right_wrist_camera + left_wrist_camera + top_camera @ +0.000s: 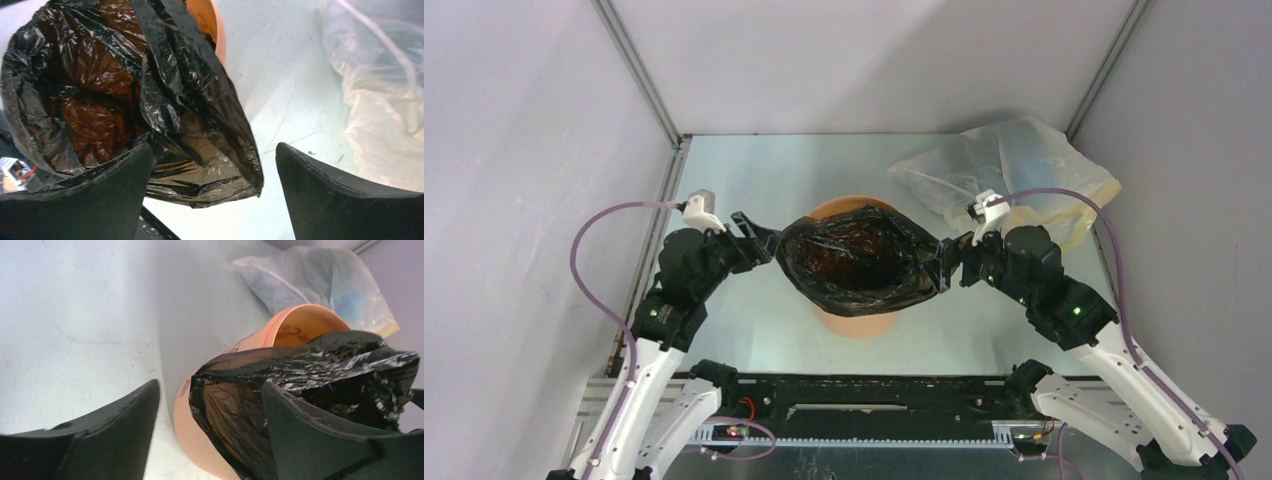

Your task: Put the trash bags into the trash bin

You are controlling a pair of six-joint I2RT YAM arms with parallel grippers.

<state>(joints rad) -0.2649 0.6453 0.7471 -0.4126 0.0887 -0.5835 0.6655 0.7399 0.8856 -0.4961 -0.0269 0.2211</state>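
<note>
From above, the black bag (859, 262) lies across the top of the orange bin (859, 325), with the left gripper (762, 242) and right gripper (944, 262) touching its 2 ends. Only the wrist views show both spread wide open, squeezing nothing.

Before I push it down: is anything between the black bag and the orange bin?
Nothing visible. The black bag is stretched across the mouth of the orange bin, between the left gripper and right gripper. The translucent bag lies apart, far right.
</note>
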